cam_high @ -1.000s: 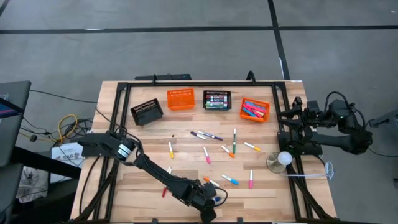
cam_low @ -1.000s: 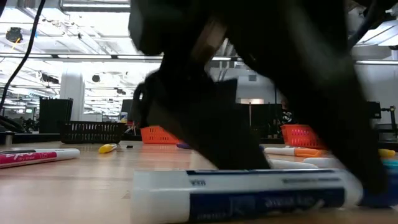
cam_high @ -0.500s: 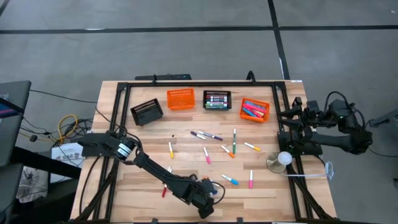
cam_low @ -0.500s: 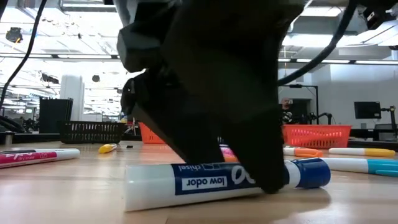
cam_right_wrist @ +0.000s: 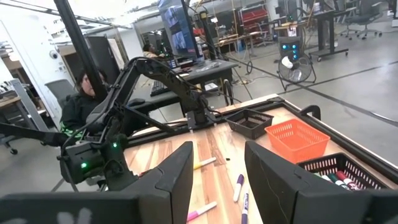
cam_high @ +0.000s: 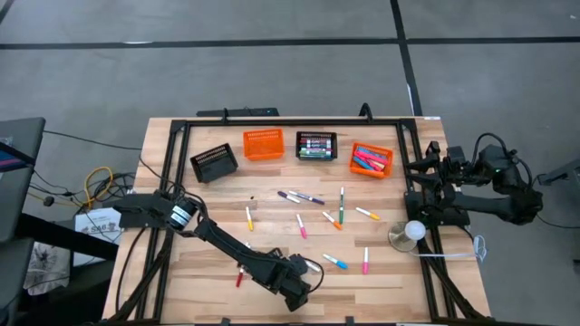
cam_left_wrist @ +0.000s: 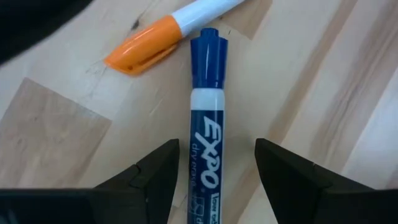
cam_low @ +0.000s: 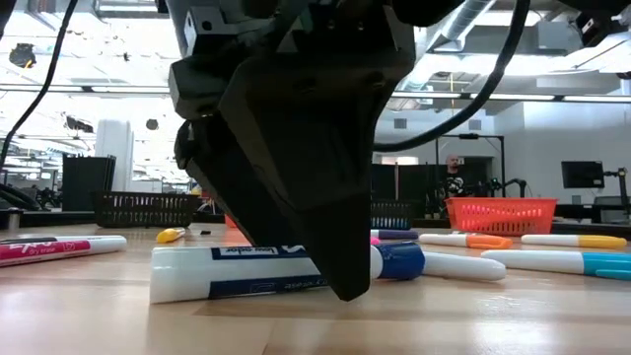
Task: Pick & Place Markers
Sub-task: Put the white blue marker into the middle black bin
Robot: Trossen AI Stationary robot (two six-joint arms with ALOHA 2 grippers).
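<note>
A white marker with a blue cap [cam_left_wrist: 205,130] lies flat on the wooden table near its near edge. My left gripper [cam_left_wrist: 216,162] hangs over it, pointing steeply down. It is open, with one finger on either side of the barrel and a gap on both sides. In the low view one dark finger stands in front of this marker [cam_low: 227,271]. An orange-capped marker [cam_left_wrist: 143,50] lies just beyond it. More markers [cam_high: 342,206] are scattered over the middle of the table. My right gripper [cam_right_wrist: 214,168] waits open and level at the table's right edge [cam_high: 424,186].
Along the far side stand an empty black basket [cam_high: 215,164], an empty orange basket [cam_high: 264,144], a black basket with markers [cam_high: 316,146] and an orange basket with markers [cam_high: 372,159]. A round white object on a base [cam_high: 408,234] sits at the right. A person sits beyond the table's left side [cam_right_wrist: 84,99].
My left gripper has gone a little toward the table's left edge along the near side and has tipped more steeply down. The blue-capped marker has rolled away from the near edge and now lies farther left in the low view.
</note>
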